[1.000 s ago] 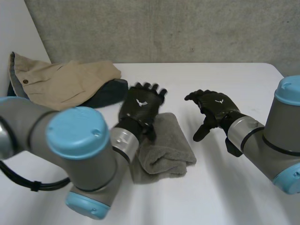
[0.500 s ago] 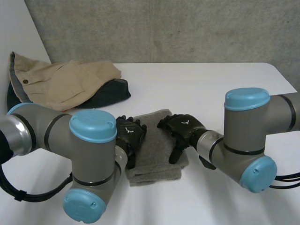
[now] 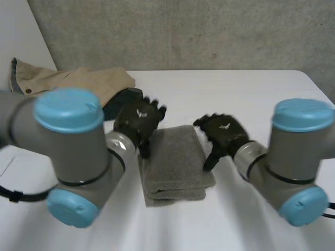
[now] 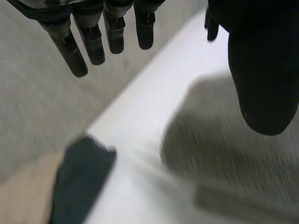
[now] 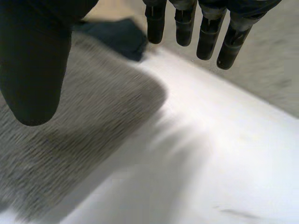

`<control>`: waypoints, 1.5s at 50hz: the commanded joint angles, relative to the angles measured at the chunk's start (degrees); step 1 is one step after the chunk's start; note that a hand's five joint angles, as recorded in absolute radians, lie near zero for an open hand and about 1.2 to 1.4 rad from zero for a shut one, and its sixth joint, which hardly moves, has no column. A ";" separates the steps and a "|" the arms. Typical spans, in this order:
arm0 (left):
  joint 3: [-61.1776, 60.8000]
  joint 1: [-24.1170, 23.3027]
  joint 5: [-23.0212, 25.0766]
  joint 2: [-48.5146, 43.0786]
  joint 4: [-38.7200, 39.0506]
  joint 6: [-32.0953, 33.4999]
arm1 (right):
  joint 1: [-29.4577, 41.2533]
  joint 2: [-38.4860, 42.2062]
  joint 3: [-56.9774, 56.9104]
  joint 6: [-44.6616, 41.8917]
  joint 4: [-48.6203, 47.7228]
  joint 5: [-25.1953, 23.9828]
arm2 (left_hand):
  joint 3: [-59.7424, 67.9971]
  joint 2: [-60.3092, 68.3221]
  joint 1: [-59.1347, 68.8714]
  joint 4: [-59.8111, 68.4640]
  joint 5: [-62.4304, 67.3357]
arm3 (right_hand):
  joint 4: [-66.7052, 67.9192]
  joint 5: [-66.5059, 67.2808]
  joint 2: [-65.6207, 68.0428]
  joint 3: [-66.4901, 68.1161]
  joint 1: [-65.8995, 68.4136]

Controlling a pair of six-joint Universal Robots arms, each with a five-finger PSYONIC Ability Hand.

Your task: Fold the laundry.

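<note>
Both empty, fingers straight, my left hand (image 3: 138, 119) and right hand (image 3: 222, 133) flank the folded grey towel (image 3: 172, 162); open white worktop (image 3: 251, 94) lies beyond its edges.

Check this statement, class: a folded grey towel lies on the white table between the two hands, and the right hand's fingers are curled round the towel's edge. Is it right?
Not quite. The right wrist view shows the right hand open, fingers straight, gripping nothing. The rest stands: the folded grey towel lies on the white table between it and the left hand.
</note>
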 commanded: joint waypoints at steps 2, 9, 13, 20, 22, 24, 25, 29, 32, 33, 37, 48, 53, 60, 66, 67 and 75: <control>0.42 3.97 13.63 8.52 -1.50 -3.02 | -6.24 -5.48 8.87 10.40 -0.62 0.00 | -0.79 -0.30 -0.10 -0.44 -0.24 | -3.23 -3.46 -2.67 -1.88 0.21; 1.21 5.20 17.94 9.14 -4.23 -5.65 | -6.16 -5.13 15.11 13.83 0.18 -3.95 | -0.63 -0.14 0.07 -0.27 -0.07 | -3.23 -3.46 -2.67 -1.88 0.21; 1.21 5.29 18.12 9.14 -4.23 -6.01 | -5.72 -2.59 15.29 14.97 -1.22 -6.51 | -0.62 -0.13 0.07 -0.27 -0.07 | -3.23 -3.46 -2.67 -1.88 0.21; 0.77 5.03 18.12 8.97 -4.32 -6.18 | -4.14 0.05 13.10 18.58 -3.86 -7.30 | -0.62 -0.13 0.07 -0.27 -0.07 | -3.23 -3.46 -2.67 -1.88 0.21; 0.59 4.94 18.12 8.88 -4.32 -6.18 | -2.22 1.89 11.78 18.84 -3.86 -7.21 | -0.46 0.03 0.24 -0.10 0.09 | -3.23 -3.46 -2.67 -1.88 0.21; 0.42 4.94 18.12 8.88 -4.23 -6.18 | -1.42 2.60 11.07 18.84 -3.95 -7.04 | -0.46 0.03 0.24 -0.10 0.10 | -3.23 -3.46 -2.67 -1.88 0.21; 0.42 5.11 18.12 8.88 -4.32 -6.27 | -1.15 2.86 10.72 18.84 -3.95 -6.86 | -0.46 0.03 0.24 -0.10 0.10 | -3.23 -3.46 -2.67 -1.88 0.21; 0.42 5.29 18.21 8.53 -4.23 -6.27 | -0.36 3.83 9.32 18.84 -4.48 -6.69 | -0.46 0.03 0.24 -0.10 0.10 | -3.23 -3.46 -2.67 -1.88 0.21; 0.42 5.29 18.21 8.35 -4.23 -6.27 | 1.22 5.67 7.30 18.84 -4.83 -6.51 | -0.46 0.03 0.24 -0.10 0.10 | -3.23 -3.46 -2.67 -1.88 0.21; 0.50 5.29 18.21 8.35 -4.23 -6.27 | 1.92 6.55 6.16 18.84 -4.92 -6.25 | -0.46 0.03 0.24 -0.10 0.10 | -2.49 -2.71 -1.93 -1.14 0.95; 0.51 5.20 18.21 8.35 -4.23 -6.27 | 2.54 8.57 4.22 18.84 -5.01 -5.37 | -0.46 0.03 0.24 -0.10 0.10 | 5.57 5.35 6.14 6.92 9.02; 0.24 5.11 18.12 8.35 -4.23 -6.36 | 1.93 9.90 -2.63 17.97 -6.68 1.66 | -0.46 0.03 0.24 -0.10 0.10 | 66.77 66.54 67.33 68.12 70.21; 0.15 5.38 18.12 8.27 -4.32 -6.27 | -6.23 11.12 -6.68 15.95 -5.71 1.49 | -0.46 0.03 0.24 -0.10 0.10 | 66.77 66.54 67.33 68.12 70.21; 0.33 5.38 18.12 8.44 -4.14 -6.18 | -19.85 14.99 -14.49 3.30 -3.78 -0.62 | -0.29 0.20 0.41 0.07 0.26 | 66.77 66.54 67.33 68.12 70.21; 0.86 5.20 18.03 8.53 -4.14 -6.27 | -29.62 22.72 -28.90 1.09 -3.34 -3.34 | -0.29 0.20 0.41 0.07 0.26 | 66.77 66.54 67.33 68.12 70.21; 0.86 5.12 18.03 8.53 -4.14 -6.27 | -30.58 24.03 -30.92 1.09 -3.25 -3.61 | -0.29 0.20 0.41 0.07 0.26 | 66.77 66.54 67.33 68.12 70.21; 1.38 4.33 17.86 8.18 -3.88 -6.27 | -35.86 40.28 -55.94 0.03 6.05 -6.25 | -0.29 0.20 0.41 0.07 0.26 | 66.77 66.54 67.33 68.12 70.21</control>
